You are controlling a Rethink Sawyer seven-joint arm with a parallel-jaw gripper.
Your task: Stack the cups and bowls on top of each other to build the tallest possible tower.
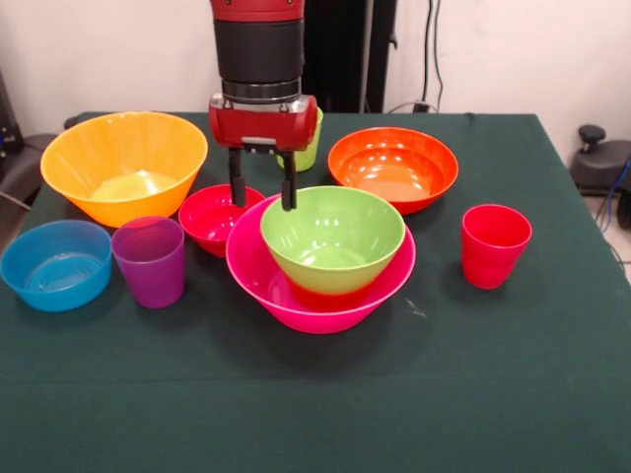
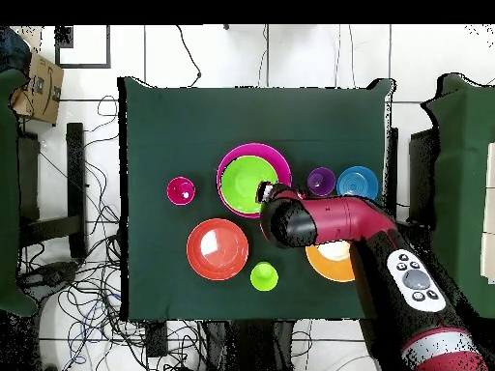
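Observation:
The tower stands mid-table: a wide pink bowl (image 1: 296,296) holds a green bowl (image 1: 333,236), and an orange piece (image 1: 325,294) shows between them. The tower also shows in the overhead view (image 2: 244,182). My gripper (image 1: 262,197) is open and empty. It hangs above the green bowl's left rim, with one finger over the small red bowl (image 1: 212,219). The purple cup (image 1: 150,261), the red cup (image 1: 495,244) and the lime green cup (image 1: 310,148) stand apart. The lime cup is partly hidden behind the gripper.
A large yellow-orange bowl (image 1: 123,163) stands at the back left. An orange-red bowl (image 1: 394,168) stands at the back right. A small blue bowl (image 1: 54,264) sits beside the purple cup. In the overhead view my arm (image 2: 329,220) covers part of the yellow-orange bowl (image 2: 334,263).

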